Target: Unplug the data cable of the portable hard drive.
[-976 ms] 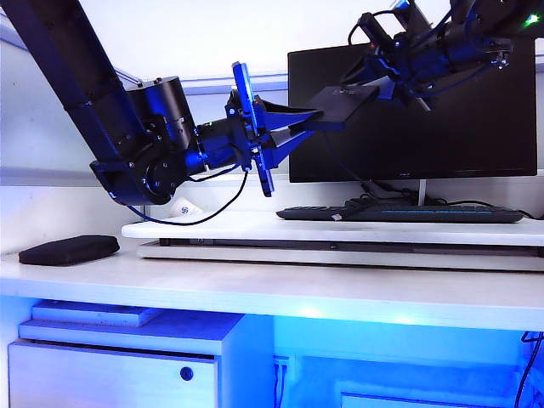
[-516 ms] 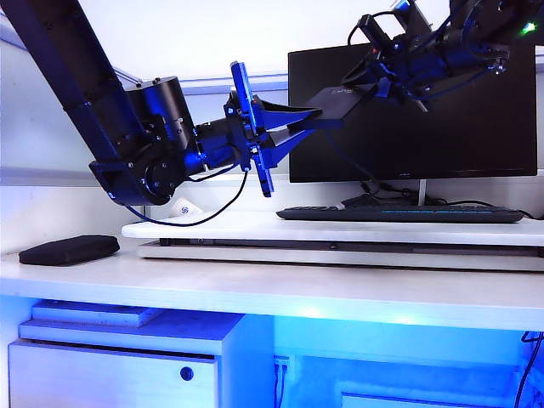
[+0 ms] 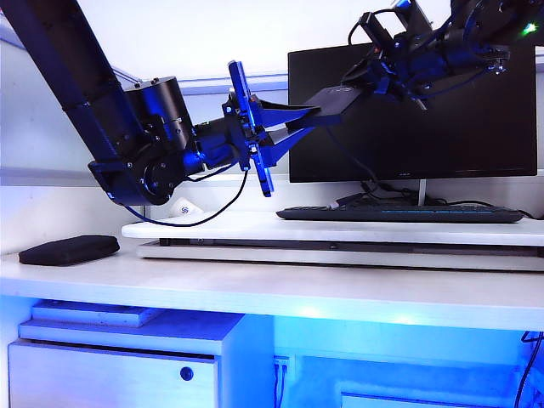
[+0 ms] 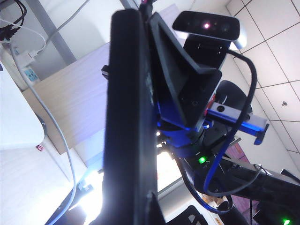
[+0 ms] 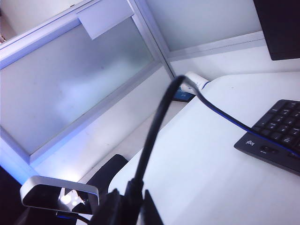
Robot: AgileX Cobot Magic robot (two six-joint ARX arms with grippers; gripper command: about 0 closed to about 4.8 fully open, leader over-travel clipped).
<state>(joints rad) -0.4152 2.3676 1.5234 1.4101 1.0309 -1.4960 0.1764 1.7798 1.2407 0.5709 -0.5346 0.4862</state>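
Presently, in the exterior view, both arms are raised in front of the monitor [image 3: 425, 127], well above the desk [image 3: 280, 289].

Left gripper [image 3: 319, 116]: reaches in from the left of the frame toward the upper middle. Its fingers are clamped on the near end of the portable hard drive [image 3: 344, 98], a thin dark slab held tilted in the air. In the left wrist view the drive [image 4: 129, 117] fills the middle of the frame edge-on, with one finger [image 4: 180, 79] pressed against its side.

Right gripper [image 3: 380, 78]: comes in from the upper right of the frame and meets the far, higher end of the drive. The fingers look closed on the plug of the data cable [image 3: 348, 166], but that spot is dark and crowded, so the hold is likely, not certain. In the right wrist view the data cable [image 5: 154, 136] rises from the plug at the bottom edge of the frame, between the dark fingers [image 5: 110, 211], then arcs toward the right.

In the exterior view the cable hangs from the drive down to the keyboard [image 3: 399, 214], which lies on a white raised board [image 3: 212, 229]. A black pouch [image 3: 70, 249] lies on the desk at lower left.
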